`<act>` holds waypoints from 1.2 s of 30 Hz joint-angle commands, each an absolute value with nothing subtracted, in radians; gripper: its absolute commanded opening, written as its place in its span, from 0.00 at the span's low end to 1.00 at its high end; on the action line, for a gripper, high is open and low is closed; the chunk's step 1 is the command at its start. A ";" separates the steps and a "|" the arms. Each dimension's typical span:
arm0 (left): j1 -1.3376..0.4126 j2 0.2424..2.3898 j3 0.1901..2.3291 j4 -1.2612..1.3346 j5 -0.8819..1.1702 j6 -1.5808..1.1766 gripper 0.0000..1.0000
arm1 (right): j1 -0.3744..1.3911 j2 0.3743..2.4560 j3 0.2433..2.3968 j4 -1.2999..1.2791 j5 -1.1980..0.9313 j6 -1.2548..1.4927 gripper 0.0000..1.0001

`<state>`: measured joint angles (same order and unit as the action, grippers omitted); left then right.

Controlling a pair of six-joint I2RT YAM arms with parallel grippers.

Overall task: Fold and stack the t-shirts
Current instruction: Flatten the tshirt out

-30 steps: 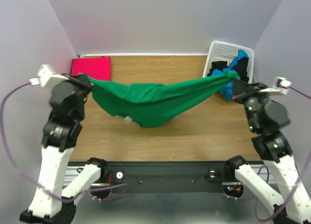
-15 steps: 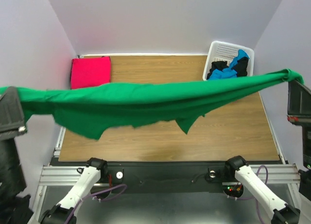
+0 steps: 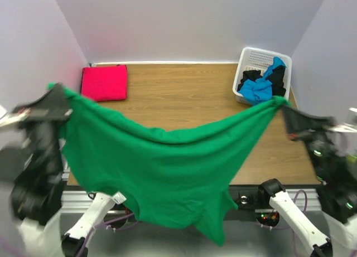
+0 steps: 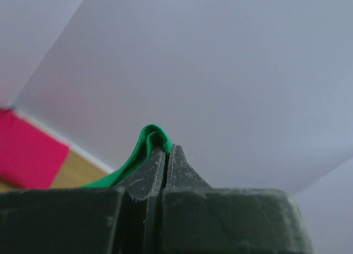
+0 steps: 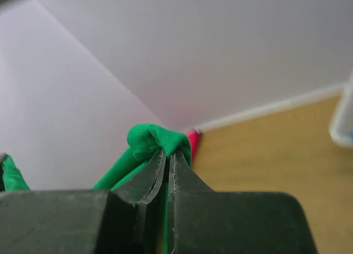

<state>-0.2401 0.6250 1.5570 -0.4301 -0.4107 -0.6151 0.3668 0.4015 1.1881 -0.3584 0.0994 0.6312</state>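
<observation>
A bright green t-shirt (image 3: 162,168) hangs spread in the air between both arms, high above the table and close to the top camera. My left gripper (image 3: 56,90) is shut on one corner of it (image 4: 151,137). My right gripper (image 3: 281,102) is shut on the opposite corner (image 5: 157,141). The cloth sags in the middle and its lower edge drapes past the table's near edge. A folded magenta-red t-shirt (image 3: 104,82) lies flat at the far left of the table. Blue (image 3: 257,90) and black (image 3: 250,77) t-shirts lie crumpled in the basket.
A white lattice basket (image 3: 257,58) stands at the far right corner of the wooden table (image 3: 184,90). Walls close in the back and both sides. The hanging green cloth hides the near half of the table.
Both arms came down from a high, wide stretch. The green t-shirt, pulled taut half a second ago, now sags and hangs open as a broad sheet toward the near edge.
</observation>
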 commanded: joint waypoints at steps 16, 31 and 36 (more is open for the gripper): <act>-0.227 1.390 1.401 -0.373 -0.269 -0.604 0.99 | 0.364 0.673 0.735 -0.669 0.405 0.804 1.00; -0.322 1.052 0.646 -0.238 -0.181 -0.808 0.99 | 0.364 1.066 0.604 -0.273 0.006 0.600 1.00; -0.324 1.185 0.609 -0.131 -0.166 -0.793 0.99 | 0.365 1.172 0.571 -0.207 0.038 0.623 1.00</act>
<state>-0.3191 1.1244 0.6155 -0.2665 -0.1780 -0.7834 0.3668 1.1336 0.5911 -0.3195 0.0402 0.6247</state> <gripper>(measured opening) 0.986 0.998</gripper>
